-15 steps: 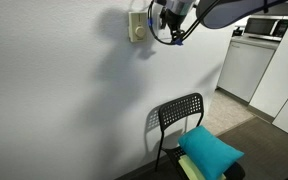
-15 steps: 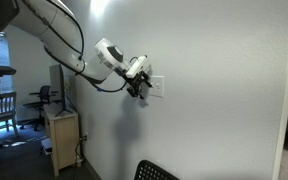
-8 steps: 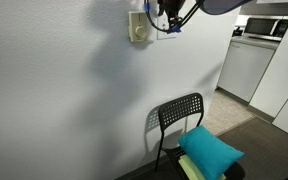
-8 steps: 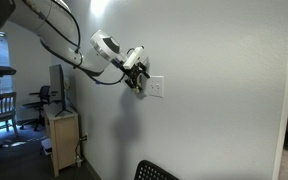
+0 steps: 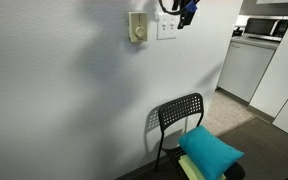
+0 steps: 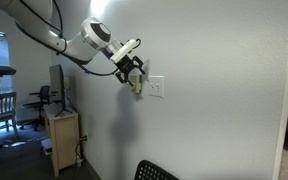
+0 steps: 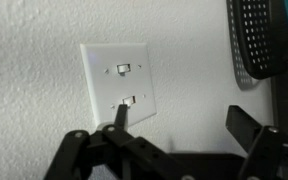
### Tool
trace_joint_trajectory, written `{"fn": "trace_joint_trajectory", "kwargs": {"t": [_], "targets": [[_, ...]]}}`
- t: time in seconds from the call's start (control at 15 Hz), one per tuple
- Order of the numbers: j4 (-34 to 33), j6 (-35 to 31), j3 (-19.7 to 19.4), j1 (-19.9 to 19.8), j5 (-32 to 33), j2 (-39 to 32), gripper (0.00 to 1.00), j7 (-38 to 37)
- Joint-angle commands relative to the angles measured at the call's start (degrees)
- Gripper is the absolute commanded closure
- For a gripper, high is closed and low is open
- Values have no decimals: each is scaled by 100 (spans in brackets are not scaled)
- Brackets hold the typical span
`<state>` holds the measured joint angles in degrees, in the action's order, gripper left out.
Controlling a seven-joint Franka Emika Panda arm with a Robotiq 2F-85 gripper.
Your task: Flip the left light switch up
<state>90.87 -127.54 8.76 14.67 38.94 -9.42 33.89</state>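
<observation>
**Item:** left light switch [image 7: 130, 100], a tiny white toggle. It is the lower of two in the wrist view, set in a white square two-gang wall plate [image 7: 96, 92] on a plain white wall [image 5: 64, 90].

**Orientation:** the wrist view appears turned sideways, with a black perforated metal chair [image 7: 252, 40] at its right edge. Room-up is therefore probably picture-left.

**Neighbour:** beige boxy unit with round dial [image 5: 137, 27], just beside the plate.

**End effector:** black Robotiq gripper [image 7: 174, 118], jaws spread apart and holding nothing. One dark fingertip [image 7: 117, 112] lies just beside the toggle in the picture. Whether it touches cannot be told.

**Governing relation:** the toggle sits ahead of the gripper, off-centre toward that fingertip. Its throw runs vertically on the wall.

**Judgement:** the toggle's present position is too small to read. Any upward flick falls to that nearer fingertip.
</observation>
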Motion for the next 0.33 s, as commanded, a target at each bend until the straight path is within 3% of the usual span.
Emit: {"fn": "trace_joint_trajectory", "kwargs": {"t": [0.0,0.27], "targets": [[23,42,91,-69,12,54,0,-39],[-8,34,101,-63,13,2,0,-39]]}}
